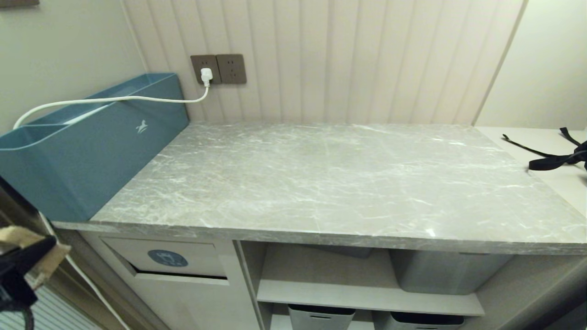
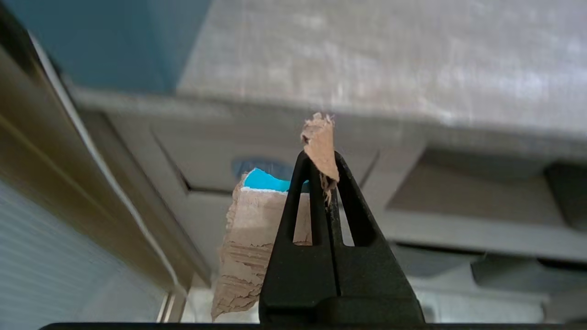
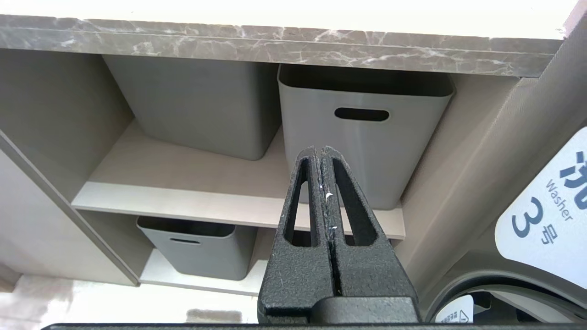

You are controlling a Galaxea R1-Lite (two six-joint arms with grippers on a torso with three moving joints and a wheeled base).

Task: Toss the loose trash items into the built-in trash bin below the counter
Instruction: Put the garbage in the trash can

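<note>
My left gripper is shut on a torn brown cardboard piece with a small teal patch; one ragged corner sticks out past the fingertips. In the head view this gripper and the cardboard piece hang at the far left, below the counter's edge and left of the trash bin. The trash bin is a beige flap with a blue oval sticker under the grey marble counter; the left wrist view shows the trash bin blurred, straight ahead. My right gripper is shut and empty, facing the shelves.
A blue box stands on the counter's left end, with a white cable running to a wall socket. A black strapped bag lies at the right. Grey plastic boxes fill the open shelves. A washer stands beside them.
</note>
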